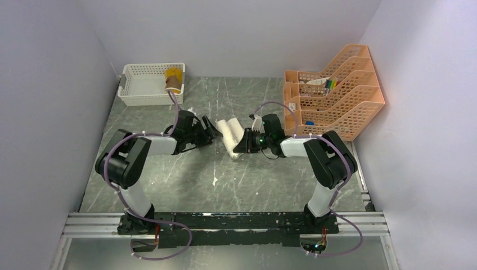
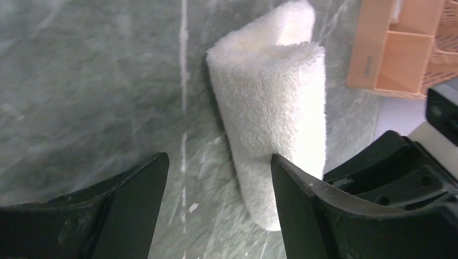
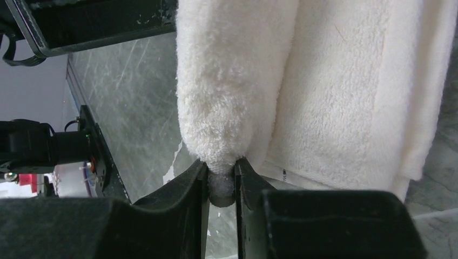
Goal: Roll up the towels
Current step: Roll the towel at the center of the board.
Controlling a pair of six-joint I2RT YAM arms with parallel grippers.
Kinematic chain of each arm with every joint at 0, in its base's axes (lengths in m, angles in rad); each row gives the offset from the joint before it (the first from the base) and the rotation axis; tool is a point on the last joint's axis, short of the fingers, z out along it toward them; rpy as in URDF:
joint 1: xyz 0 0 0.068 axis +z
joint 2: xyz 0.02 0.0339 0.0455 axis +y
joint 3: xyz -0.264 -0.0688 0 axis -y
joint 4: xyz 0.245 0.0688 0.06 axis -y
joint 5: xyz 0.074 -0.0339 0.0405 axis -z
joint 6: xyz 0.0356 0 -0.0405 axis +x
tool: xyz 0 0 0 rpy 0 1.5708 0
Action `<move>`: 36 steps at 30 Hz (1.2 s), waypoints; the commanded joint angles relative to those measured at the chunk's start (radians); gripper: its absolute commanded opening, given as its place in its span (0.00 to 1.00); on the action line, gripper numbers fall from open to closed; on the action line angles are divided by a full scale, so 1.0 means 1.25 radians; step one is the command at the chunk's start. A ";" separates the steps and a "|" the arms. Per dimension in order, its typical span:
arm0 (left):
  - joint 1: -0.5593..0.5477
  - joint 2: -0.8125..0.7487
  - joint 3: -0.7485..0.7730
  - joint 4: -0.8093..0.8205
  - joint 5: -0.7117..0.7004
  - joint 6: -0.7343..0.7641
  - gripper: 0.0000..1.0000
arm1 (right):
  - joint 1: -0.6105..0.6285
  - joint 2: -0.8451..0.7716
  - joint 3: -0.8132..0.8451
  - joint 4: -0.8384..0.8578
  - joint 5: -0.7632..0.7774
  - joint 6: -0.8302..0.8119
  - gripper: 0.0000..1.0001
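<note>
A cream towel (image 1: 232,136) lies partly rolled in the middle of the table; it also shows in the left wrist view (image 2: 275,108) and fills the right wrist view (image 3: 281,86). My right gripper (image 1: 243,143) (image 3: 221,172) is shut on the rolled end of the cream towel. Just left of that towel my left gripper (image 1: 211,132) (image 2: 219,172) stands open, its right finger (image 2: 302,210) in front of the towel's near end, nothing between the fingers. A rolled mustard-yellow and brown towel (image 1: 173,80) sits in the white basket (image 1: 140,84).
An orange lattice file organiser (image 1: 337,90) stands at the back right, close behind the right arm. The white basket sits at the back left. Grey walls close in both sides.
</note>
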 commanded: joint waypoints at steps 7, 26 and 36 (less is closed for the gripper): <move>-0.014 0.057 -0.049 0.373 0.085 -0.104 0.81 | -0.013 0.025 0.005 0.000 -0.044 0.001 0.20; -0.059 0.190 0.019 0.363 0.057 -0.103 0.77 | -0.016 0.032 0.014 -0.028 -0.049 -0.022 0.38; -0.090 0.154 0.150 0.022 -0.070 0.034 0.68 | 0.016 -0.081 0.066 -0.218 0.192 -0.136 0.53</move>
